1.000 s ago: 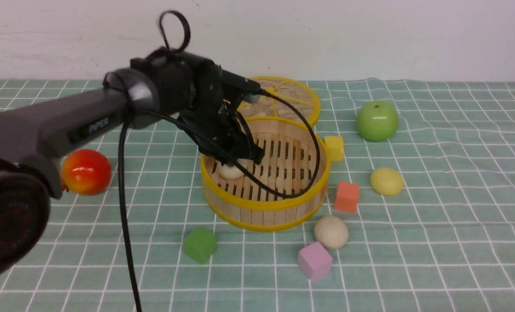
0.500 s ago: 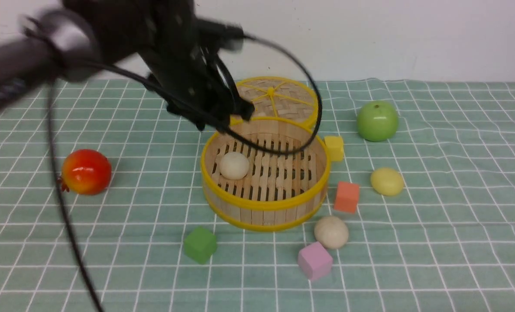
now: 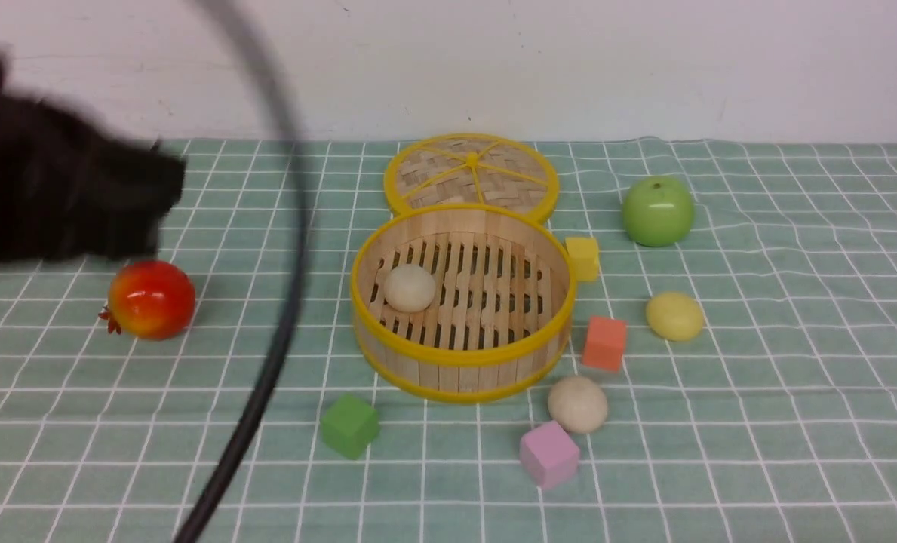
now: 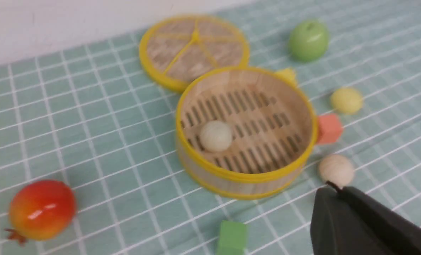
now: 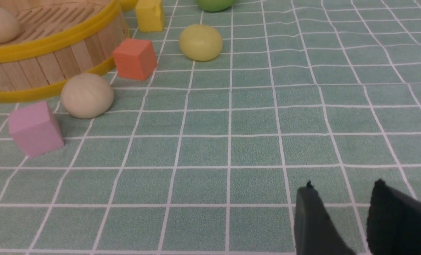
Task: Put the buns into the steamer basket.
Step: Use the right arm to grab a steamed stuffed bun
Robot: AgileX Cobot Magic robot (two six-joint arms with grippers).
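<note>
The steamer basket (image 3: 459, 360) stands mid-table, with one pale beige bun (image 3: 409, 287) on its slatted floor at the left. A second beige bun (image 3: 577, 404) lies on the cloth by the basket's front right. The pale yellow bun (image 3: 674, 316) lies further right. My left arm (image 3: 63, 196) is a blurred dark mass at the far left, well away from the basket. In the left wrist view my left gripper (image 4: 332, 187) is shut and empty, high above the cloth. In the right wrist view my right gripper (image 5: 343, 186) is open and empty, low over bare cloth, right of the buns (image 5: 87, 95).
The flat woven lid (image 3: 471, 170) lies behind the basket. A green apple (image 3: 657, 211) sits at the back right and a red fruit (image 3: 150, 299) at the left. Yellow (image 3: 582, 257), orange (image 3: 604, 343), pink (image 3: 548, 454) and green (image 3: 349, 425) cubes ring the basket. A black cable (image 3: 282, 302) hangs left of it.
My left gripper has let go of the beige bun in the basket, risen out and swung away to the left. The bun stays on the basket floor.
</note>
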